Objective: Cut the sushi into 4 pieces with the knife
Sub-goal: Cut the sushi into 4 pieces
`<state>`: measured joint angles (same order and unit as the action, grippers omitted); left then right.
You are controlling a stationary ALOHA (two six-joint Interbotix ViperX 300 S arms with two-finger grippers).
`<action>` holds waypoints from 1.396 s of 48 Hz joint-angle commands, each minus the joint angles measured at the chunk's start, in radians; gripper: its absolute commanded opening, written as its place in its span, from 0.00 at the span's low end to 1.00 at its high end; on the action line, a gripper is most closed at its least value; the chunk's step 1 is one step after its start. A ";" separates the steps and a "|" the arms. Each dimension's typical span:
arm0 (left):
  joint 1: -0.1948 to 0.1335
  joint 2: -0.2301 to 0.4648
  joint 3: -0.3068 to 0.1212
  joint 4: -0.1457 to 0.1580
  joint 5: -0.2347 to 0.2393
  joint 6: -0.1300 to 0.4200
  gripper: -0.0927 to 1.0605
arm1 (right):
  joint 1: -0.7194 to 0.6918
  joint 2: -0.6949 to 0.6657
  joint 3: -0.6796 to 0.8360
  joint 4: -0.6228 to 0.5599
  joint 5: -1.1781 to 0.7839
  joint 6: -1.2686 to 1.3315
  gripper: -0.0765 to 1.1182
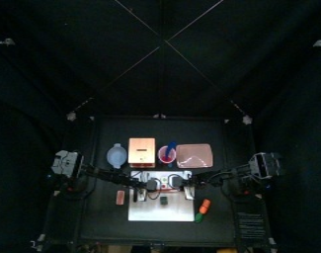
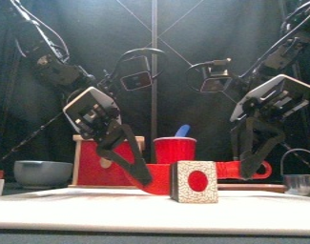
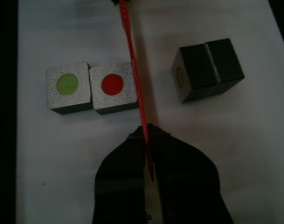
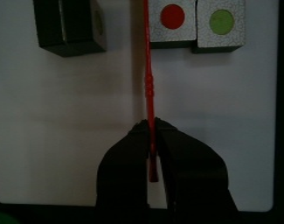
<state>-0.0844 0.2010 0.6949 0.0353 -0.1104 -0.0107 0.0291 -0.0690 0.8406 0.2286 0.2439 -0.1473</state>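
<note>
Left pincer (image 3: pixel 147 133) and right pincer (image 4: pixel 150 129) both pinch the knife (image 3: pixel 130 70); its blade runs ahead beside the red-centred piece (image 3: pixel 208 70), likely lining up the last cut.

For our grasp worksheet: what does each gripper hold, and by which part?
Both hold one red knife: the left gripper pinches one end, the right gripper the other. The right gripper's end is the handle.

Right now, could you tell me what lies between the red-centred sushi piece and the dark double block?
The red knife, close beside the red-centred piece; bare white board reaches the dark double block. Both wrist views show it.
</note>
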 commanded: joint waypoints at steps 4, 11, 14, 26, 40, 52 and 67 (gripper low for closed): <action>-0.006 -0.061 -0.006 0.034 0.029 0.009 0.40 | -0.008 -0.067 -0.020 -0.003 0.028 0.002 0.18; -0.009 -0.126 -0.009 0.046 0.075 0.011 0.40 | -0.005 -0.110 -0.031 0.000 0.058 0.003 0.18; -0.014 -0.149 -0.011 0.057 0.094 0.011 0.40 | 0.000 -0.123 -0.034 -0.002 0.067 0.003 0.18; -0.064 -0.173 -0.034 0.080 0.156 0.008 0.40 | 0.028 -0.147 -0.038 0.003 0.101 0.005 0.18; -0.115 -0.140 -0.075 0.049 0.196 0.006 0.40 | 0.080 -0.147 -0.052 0.012 0.129 0.005 0.18; -0.167 -0.112 -0.091 -0.023 0.195 0.005 0.40 | 0.115 -0.146 -0.057 0.034 0.129 0.003 0.18; -0.173 -0.064 -0.097 -0.057 0.189 0.006 0.40 | 0.117 -0.110 -0.055 0.025 0.124 0.002 0.18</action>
<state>-0.2362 0.1350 0.6090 -0.0215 0.0752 -0.0092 0.1457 -0.1733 0.7977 0.2577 0.3666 -0.1396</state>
